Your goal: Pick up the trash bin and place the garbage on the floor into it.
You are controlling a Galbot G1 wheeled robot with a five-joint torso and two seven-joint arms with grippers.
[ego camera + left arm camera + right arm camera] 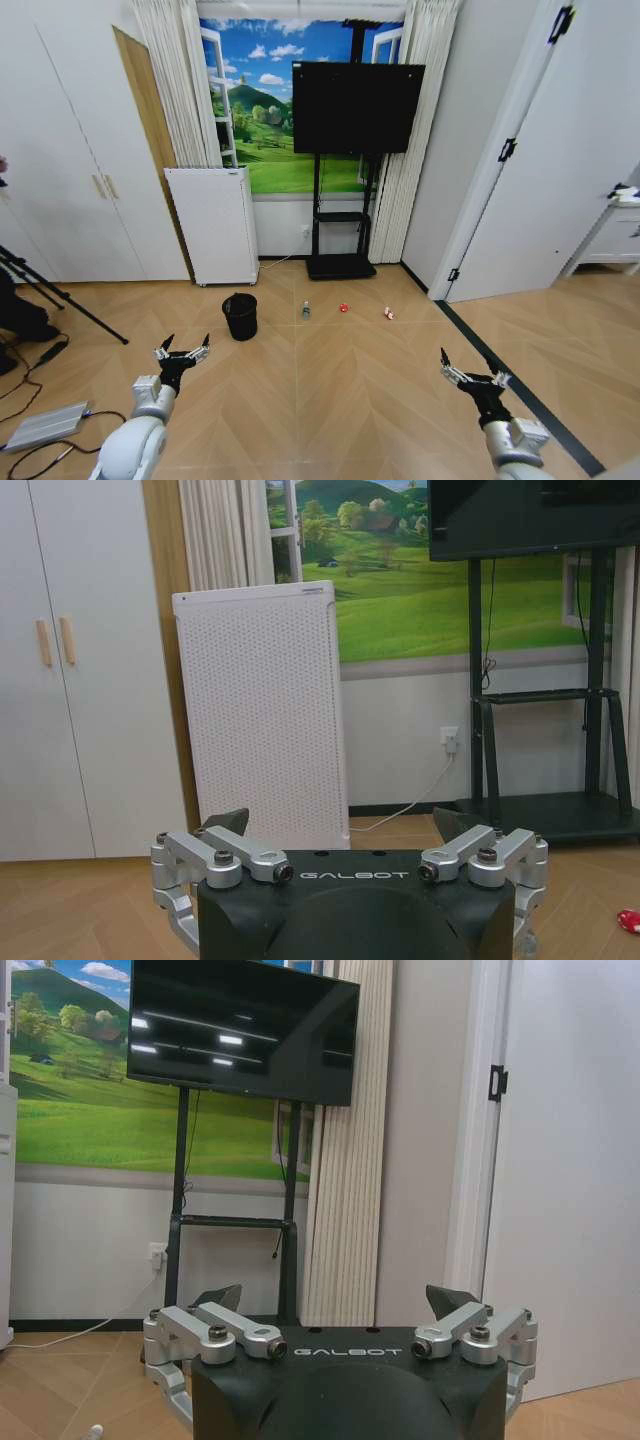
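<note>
The black mesh trash bin (240, 316) stands upright on the parquet floor (330, 390), ahead of my left arm. To its right the garbage lies in a row: a clear bottle (306, 311), a red can (343, 308) and a red-and-white wrapper (389, 314). My left gripper (184, 348) hangs open and empty above the floor, short of the bin. My right gripper (472, 366) is open and empty too, nearer than the wrapper and to its right. The wrist views show each gripper, left (342, 825) and right (335, 1300), with jaws spread and nothing between them.
A tall white perforated appliance (212, 225) stands against the wall behind the bin. A TV on a black stand (342, 266) is beside it. Tripod legs (60, 295), a flat grey device (45, 425) and cables lie at left. A dark floor strip (520, 390) runs along the right.
</note>
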